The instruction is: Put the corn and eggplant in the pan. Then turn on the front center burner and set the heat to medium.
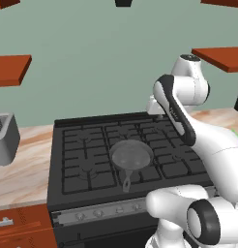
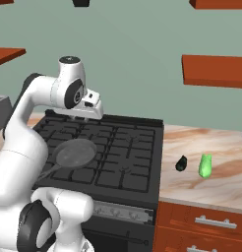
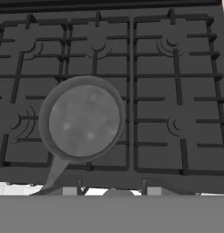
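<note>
The skillet (image 3: 84,119) sits empty on the stove's front center burner (image 1: 135,167), directly beneath the raised claw (image 2: 88,117); whether the claw is spread or clenched I cannot tell. The corn (image 2: 205,165) and the eggplant (image 2: 181,163) lie just beside each other on the tabletop (image 2: 211,187), well off to the claw's right, the corn's length pointing away from the front edge.

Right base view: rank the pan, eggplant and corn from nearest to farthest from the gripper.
The gripper hangs over the front middle of the stove.
1. pan: on the front grate, just below and left of the gripper.
2. eggplant: on the counter right of the stove.
3. corn: on the counter, just beyond the eggplant.
</note>
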Controlling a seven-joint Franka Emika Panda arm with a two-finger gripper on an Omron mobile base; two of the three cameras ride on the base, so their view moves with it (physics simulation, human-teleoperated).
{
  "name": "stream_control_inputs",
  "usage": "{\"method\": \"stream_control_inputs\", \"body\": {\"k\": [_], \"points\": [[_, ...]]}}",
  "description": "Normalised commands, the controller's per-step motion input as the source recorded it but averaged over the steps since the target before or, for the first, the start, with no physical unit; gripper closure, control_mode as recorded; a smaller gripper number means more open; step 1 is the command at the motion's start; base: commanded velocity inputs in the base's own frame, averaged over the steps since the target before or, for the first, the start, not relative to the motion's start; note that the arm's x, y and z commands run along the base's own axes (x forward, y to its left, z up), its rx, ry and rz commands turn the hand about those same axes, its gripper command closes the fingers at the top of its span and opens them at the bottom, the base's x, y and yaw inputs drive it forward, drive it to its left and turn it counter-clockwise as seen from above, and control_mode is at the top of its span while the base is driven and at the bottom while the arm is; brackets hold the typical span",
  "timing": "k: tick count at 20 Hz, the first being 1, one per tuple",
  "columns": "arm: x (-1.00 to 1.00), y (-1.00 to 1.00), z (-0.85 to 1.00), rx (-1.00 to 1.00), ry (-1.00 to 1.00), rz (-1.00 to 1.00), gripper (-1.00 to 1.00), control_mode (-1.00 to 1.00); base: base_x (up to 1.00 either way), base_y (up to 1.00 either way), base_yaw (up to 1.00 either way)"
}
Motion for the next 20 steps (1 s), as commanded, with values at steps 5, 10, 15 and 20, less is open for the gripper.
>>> {"method": "stream_control_inputs", "body": {"k": [5,10,15,20], "points": [[-0.12,-0.03,0.00,0.00,0.00,-0.01,-1.00,-1.00,0.00,0.00,0.00],[-0.05,-0.51,-0.10,-0.01,0.00,-0.06,-1.00,-1.00,0.00,0.00,0.00],[0.03,-0.94,-0.26,-0.04,0.06,-0.11,-1.00,-1.00,0.00,0.00,0.00],[0.02,-0.98,-0.46,-0.02,0.08,-0.13,-1.00,-1.00,0.00,0.00,0.00]]}}
